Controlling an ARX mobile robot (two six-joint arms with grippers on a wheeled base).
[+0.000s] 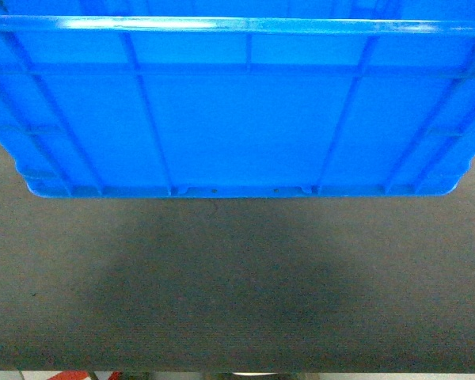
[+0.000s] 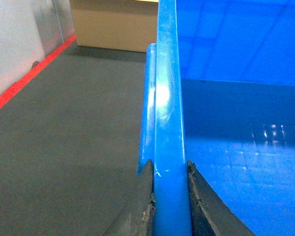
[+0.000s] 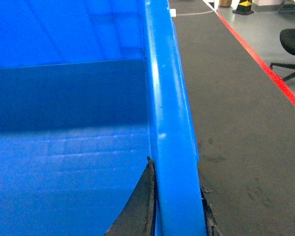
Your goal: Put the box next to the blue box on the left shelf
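The left gripper clamps the left rim of the box, one dark finger outside the wall and one inside, with grey floor to its left. The right gripper clenches the opposite rim likewise, floor to its right. Between them the box hangs above the floor, its ribbed side filling the head view.

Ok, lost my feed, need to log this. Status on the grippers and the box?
Left gripper shut on box rim. Right gripper shut on opposite rim. Box held up over dark floor. No shelf in view.
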